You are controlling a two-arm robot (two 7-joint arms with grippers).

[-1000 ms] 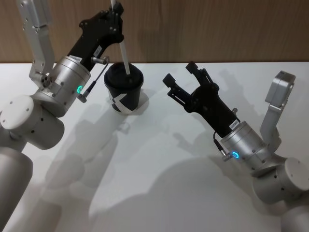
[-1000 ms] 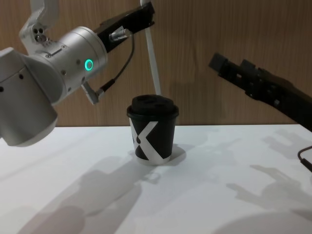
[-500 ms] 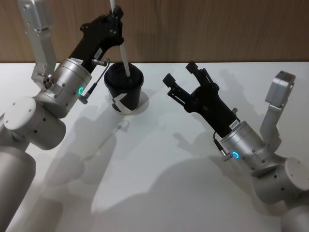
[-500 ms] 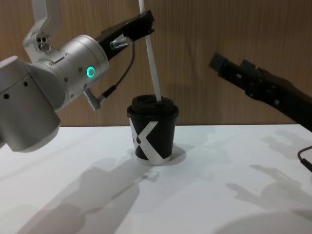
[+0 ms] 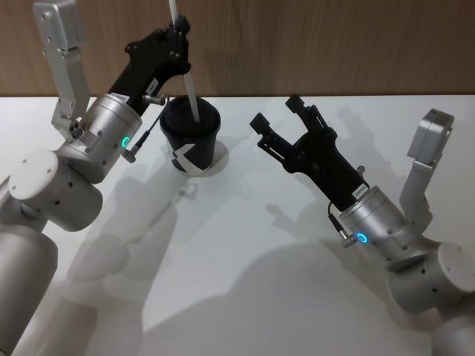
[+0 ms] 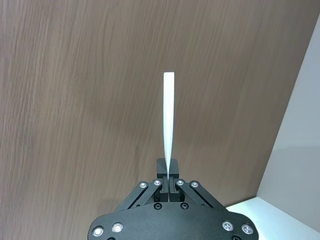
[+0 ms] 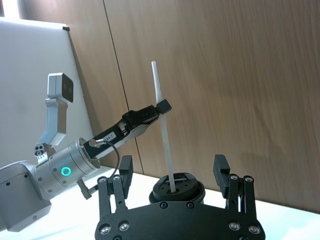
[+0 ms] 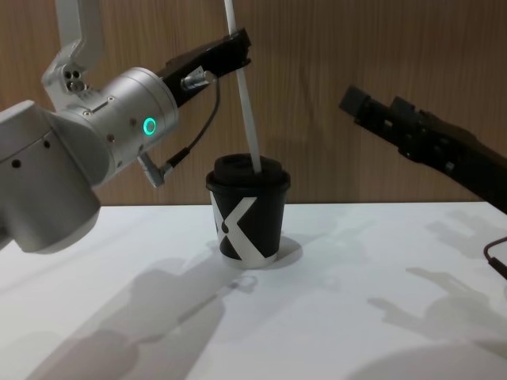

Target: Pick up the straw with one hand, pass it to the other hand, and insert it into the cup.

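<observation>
My left claw (image 8: 235, 49) pinches the straw (image 8: 245, 99), its tip through the lid of the cup (image 8: 246, 210) near the desk's (image 5: 245, 282) far edge. Pushing at this tilt could tip the cup. My right claw (image 5: 278, 122) waits open.

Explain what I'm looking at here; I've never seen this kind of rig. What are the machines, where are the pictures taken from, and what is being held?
It is a two-armed robot at a white table. Two pictures come from cameras on its head and chest, two from cameras on its wrists. The left hand is shut on a white straw, whose lower end sits in the lid of a black cup standing on the table. The right hand hangs open beside the cup, holding nothing.
</observation>
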